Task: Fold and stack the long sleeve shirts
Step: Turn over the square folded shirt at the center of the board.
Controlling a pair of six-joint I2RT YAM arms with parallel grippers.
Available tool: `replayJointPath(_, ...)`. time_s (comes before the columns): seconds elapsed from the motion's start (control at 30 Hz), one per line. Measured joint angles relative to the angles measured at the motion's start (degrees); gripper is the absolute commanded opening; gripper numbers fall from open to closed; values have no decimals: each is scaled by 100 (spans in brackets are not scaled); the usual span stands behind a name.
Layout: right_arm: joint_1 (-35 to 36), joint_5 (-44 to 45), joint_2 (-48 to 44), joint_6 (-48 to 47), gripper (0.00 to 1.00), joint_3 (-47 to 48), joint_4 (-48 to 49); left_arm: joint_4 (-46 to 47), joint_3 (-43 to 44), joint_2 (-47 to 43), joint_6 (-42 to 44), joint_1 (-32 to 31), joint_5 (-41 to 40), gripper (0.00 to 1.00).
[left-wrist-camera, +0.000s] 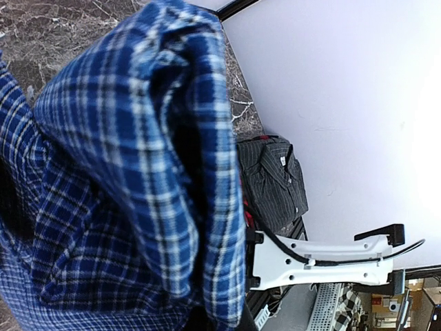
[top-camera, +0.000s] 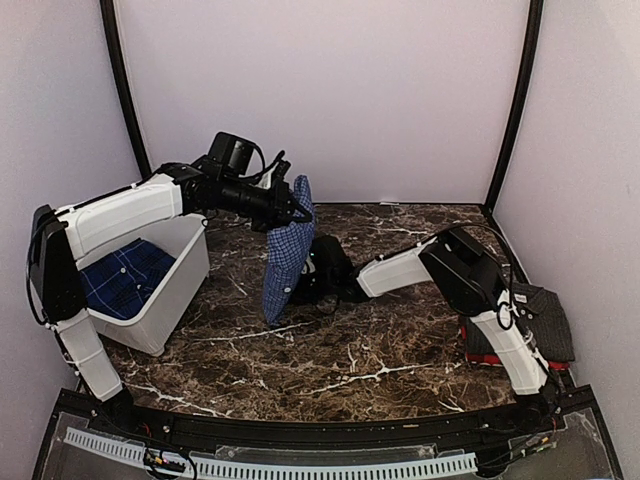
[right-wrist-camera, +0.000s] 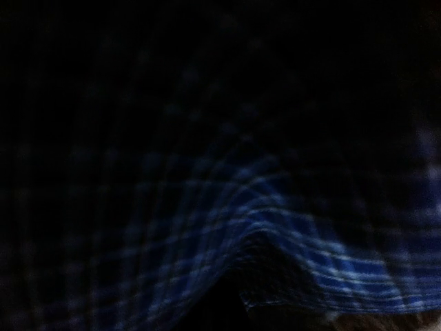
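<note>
Room: pale purple walls, black posts in the corners, and a dark brown marble table (top-camera: 380,350) with white veins.
Top view, left arm: it reaches up high over the table. The left gripper (top-camera: 297,210) is closed tight on the top end of the blue-and-white checked cloth shirt (top-camera: 288,255).
Top view, shirt: the blue-and-white checked cloth shirt hangs down in one long bunch toward the middle of the table.
Top view, right arm: it lies low and reaches in from the right. The right gripper (top-camera: 318,272) is closed and pressed against the side of the hanging shirt. I cannot tell if any cloth is pinched in it.
Top view, bin: a white plastic bin (top-camera: 175,290) sits on the left side of the table. A dark blue checked shirt (top-camera: 125,275) lies inside it.
Top view, pile: at the right edge, a black shirt with thin stripes (top-camera: 545,315) lies folded on top of a red-and-black plaid shirt (top-camera: 474,348).
Left wrist view: the blue-and-white checked cloth shirt (left-wrist-camera: 138,172) fills the left side in thick folds and hides the fingers. Past it are the black shirt with thin stripes (left-wrist-camera: 272,179) and a white piece of the right arm (left-wrist-camera: 317,265).
Right wrist view: almost all dark. The blue-and-white checked cloth shirt (right-wrist-camera: 324,255) lies right over the camera. The fingers are hidden.
</note>
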Motion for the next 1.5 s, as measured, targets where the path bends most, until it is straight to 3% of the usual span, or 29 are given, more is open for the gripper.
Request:
replayJointPath(0.23, -20, -367, 149, 466, 13, 7, 527, 334, -175, 146, -251, -44, 52, 0)
replayJointPath(0.4, -111, -474, -44, 717, 19, -535, 1121, 415, -186, 146, -271, -44, 50, 0)
replayJointPath(0.7, -330, -251, -654, 564, 23, -1449, 1082, 463, -186, 225, -271, -44, 68, 0)
replayJointPath(0.93, -614, -35, -1401, 382, 26, -2310, 824, 586, -186, 448, -269, -46, 85, 0)
replayJointPath(1.13, -992, 385, -2914, -90, 37, -3176, -20, 850, -173, 739, -238, -214, -26, 0)
replayJointPath(1.23, -1274, 708, -3906, -415, 41, -3569, -496, 953, 138, 1279, -238, -472, -138, 12)
replayJointPath(1.33, -1572, 1040, -4697, -664, 47, -3838, -973, 960, 804, 2135, -238, -824, -238, 38)
replayJointPath(1.4, -1781, 1268, -5171, -820, 54, -4037, -1296, 861, 1467, 2763, -258, -1084, -289, 50)
replayJointPath(1.5, -2015, 1482, -5678, -940, 61, -4319, -1674, 737, 2114, 3324, -212, -1366, -428, 57)
